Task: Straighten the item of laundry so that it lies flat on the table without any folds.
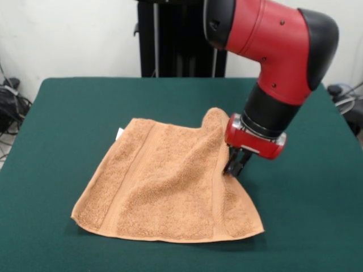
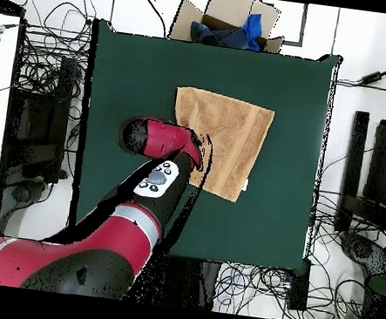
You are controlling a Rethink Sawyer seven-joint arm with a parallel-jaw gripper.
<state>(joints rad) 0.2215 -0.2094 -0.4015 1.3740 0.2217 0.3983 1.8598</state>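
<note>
Front view: the towel [image 1: 164,184] lies mostly spread mid-surface [image 1: 74,113], white tag [image 1: 119,134] at its far left edge, but the far right corner humps up in a fold. The gripper [image 1: 236,163] is down at that right edge, fingers close together at the cloth; whether it's pinching terry, I can't tell.

Overhead view: the arm [image 2: 159,140] covers the towel's [image 2: 230,141] edge nearest it. Looks like the corner-smoothing step; next likely calls for drawing that hump outward, flat.
</note>
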